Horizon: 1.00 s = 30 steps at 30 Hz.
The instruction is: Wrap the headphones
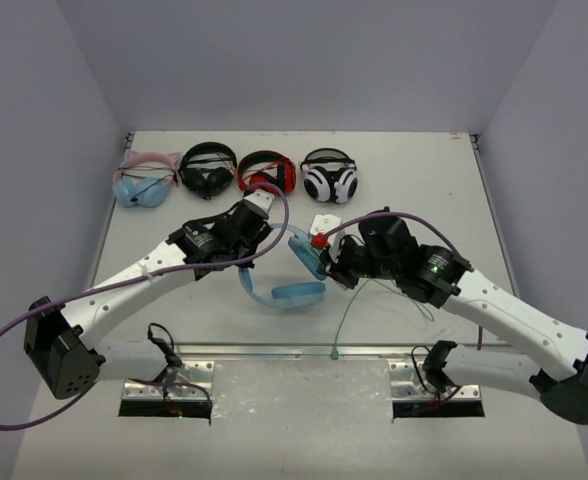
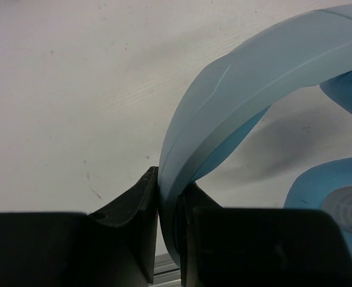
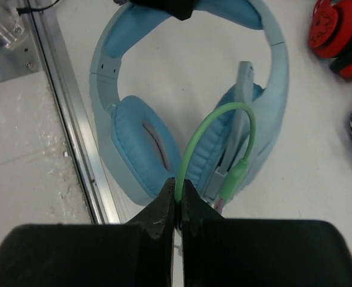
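Here, the headphones hang above the white table between both claws, their padded ear cups just ahead of the right claw. That claw is pinched tight on the pale-green cable, which loops up ahead of its tips and back down to the plug beside them. The left claw is clamped on the blue headband, which arches up and to its right. A row of other headsets sits well beyond both claws.

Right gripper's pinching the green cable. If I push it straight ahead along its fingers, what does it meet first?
The right gripper would most likely meet the blue ear cups of the headphones, just past the cable loop, though depth is unclear.
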{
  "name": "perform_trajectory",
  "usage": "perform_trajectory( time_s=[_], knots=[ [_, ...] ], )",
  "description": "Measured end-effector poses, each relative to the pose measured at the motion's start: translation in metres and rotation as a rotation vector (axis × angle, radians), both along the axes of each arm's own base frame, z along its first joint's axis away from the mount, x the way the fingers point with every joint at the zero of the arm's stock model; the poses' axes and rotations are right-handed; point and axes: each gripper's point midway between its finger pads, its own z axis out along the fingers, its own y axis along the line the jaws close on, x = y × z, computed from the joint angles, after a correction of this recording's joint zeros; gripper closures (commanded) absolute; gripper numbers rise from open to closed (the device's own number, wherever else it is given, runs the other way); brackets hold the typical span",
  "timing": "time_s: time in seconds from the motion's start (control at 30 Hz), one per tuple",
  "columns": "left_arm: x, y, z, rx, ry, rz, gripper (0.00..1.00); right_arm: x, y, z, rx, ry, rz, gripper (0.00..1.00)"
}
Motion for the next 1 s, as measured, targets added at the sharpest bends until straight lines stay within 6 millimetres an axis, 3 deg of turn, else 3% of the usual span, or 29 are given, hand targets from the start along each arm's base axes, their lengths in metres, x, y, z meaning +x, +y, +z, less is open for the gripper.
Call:
perform_trajectory(
  time_s=[0.17,0.33,0.57,0.67,0.77,1.0],
  knots=[
    [0.005,-0.007,0.001,-0.021,-0.023,-0.026,1.00,-0.005,0.010,-0.018,-0.055,-0.016,0.048,0.99],
    [0.008,-0.010,-0.008,-0.021,-0.034,-0.042,0.99,-0.013,0.021,-0.010,-0.028,-0.034,0.129,0.99],
    [0.008,-0.003,-0.020,0.011,-0.038,-0.026,1.00,-0.037,0.035,0.026,0.034,-0.021,0.301,0.99],
    [0.009,-0.006,-0.019,-0.003,-0.038,-0.035,1.00,-0.038,0.033,0.030,0.038,-0.042,0.311,0.99],
    [0.006,-0.015,-0.018,-0.047,-0.033,-0.068,0.99,-0.027,0.033,0.024,0.005,-0.064,0.274,0.99],
    [-0.011,-0.031,-0.007,-0.169,-0.036,-0.177,1.00,0.021,0.032,0.008,-0.107,-0.164,0.114,0.99]
  ],
)
